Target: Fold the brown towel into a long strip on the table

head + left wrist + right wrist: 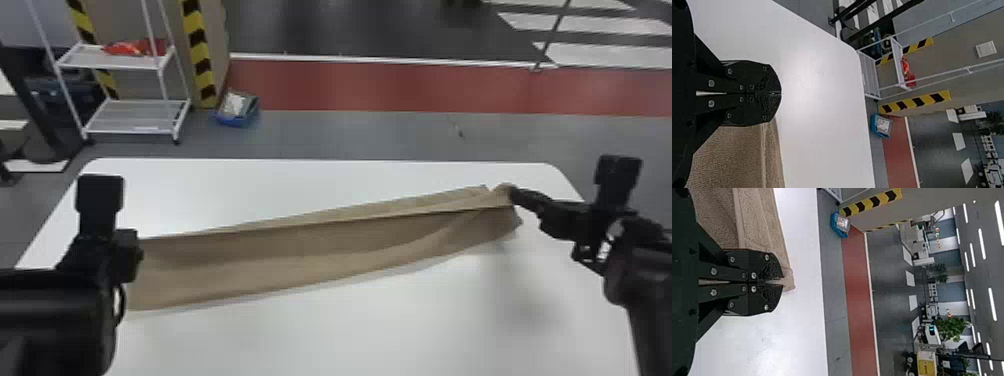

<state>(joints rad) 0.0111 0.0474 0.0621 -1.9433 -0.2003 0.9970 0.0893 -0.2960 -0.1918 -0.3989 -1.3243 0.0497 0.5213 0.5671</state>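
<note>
A: Here's the towel (pixel 300 257), brown and lying as a long strip across the white counter (pixel 350 330), its right end farther from us than its left!

B: And the right gripper (pixel 513 194) has it! Fingers clamped on the towel, right at the far corner of the right end, a bit of cloth poking out past the tips.

A: What about the left gripper (pixel 131 255)?

B: Over at the other end, beside the towel's left edge. The left wrist view shows those fingers together, tip against tip, with the towel right next to them.

A: Look at that fold! One layer runs along the far side, its edge drawing a dark line towards the right end.

B: Plus creases fanning out on a slant below the pinched corner, and a soft shadow along the near edge.

A: Beyond the counter, a white rack (pixel 137 119) stands on the floor at left, something red (pixel 122 48) on its upper shelf.

B: And a blue bin (pixel 235 121) sits just beside it, near the red floor strip (pixel 400 90)!
</note>
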